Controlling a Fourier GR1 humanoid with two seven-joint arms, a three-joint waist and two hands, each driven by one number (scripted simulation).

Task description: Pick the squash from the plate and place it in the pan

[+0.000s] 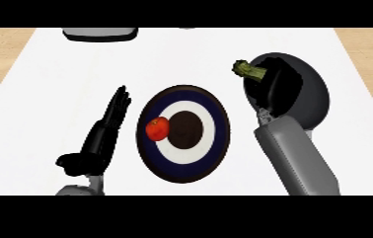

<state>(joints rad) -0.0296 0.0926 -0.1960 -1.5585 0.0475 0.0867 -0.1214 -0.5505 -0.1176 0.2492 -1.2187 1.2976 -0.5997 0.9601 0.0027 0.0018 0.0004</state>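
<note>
Right hand (pixel 280 86) is curled round the squash (pixel 249 71) over the pan (pixel 317 101). Probably stiff and slick, so grip mid-body.

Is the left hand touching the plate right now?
Apart. The head view shows a strip of white counter between the left hand and the plate rim.

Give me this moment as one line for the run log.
right hand: holding squash over pan | left hand: open beside plate | tomato: on plate
</note>
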